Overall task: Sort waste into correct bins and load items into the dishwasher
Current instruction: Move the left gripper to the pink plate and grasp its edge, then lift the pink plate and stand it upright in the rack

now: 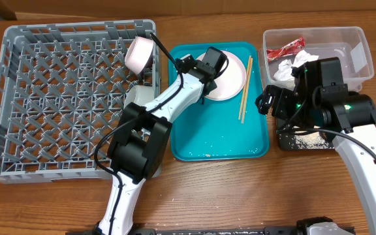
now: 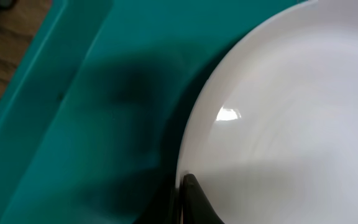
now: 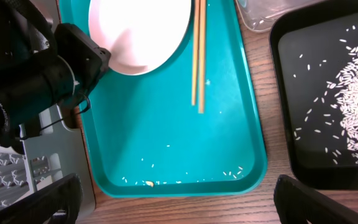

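Observation:
A white plate (image 1: 230,81) lies at the back of the teal tray (image 1: 207,140), with wooden chopsticks (image 1: 245,96) to its right. My left gripper (image 1: 207,65) is on the plate's left rim. In the left wrist view (image 2: 182,199) its fingers sit closed on the plate's edge (image 2: 278,112). My right gripper (image 3: 179,199) is open and empty, above the teal tray's right edge. The plate (image 3: 142,31) and chopsticks (image 3: 197,56) also show in the right wrist view. The clear tub (image 1: 358,46) holds a red wrapper (image 1: 286,49) and a white tissue (image 1: 299,64). The black tray (image 3: 284,93) holds rice (image 3: 353,106).
The grey dish rack (image 1: 44,98) fills the left side, with a pale-pink bowl (image 1: 139,53) tilted on its right wall. A few rice grains (image 3: 148,182) lie along the teal tray's front. The right arm hangs over the black tray (image 1: 305,140).

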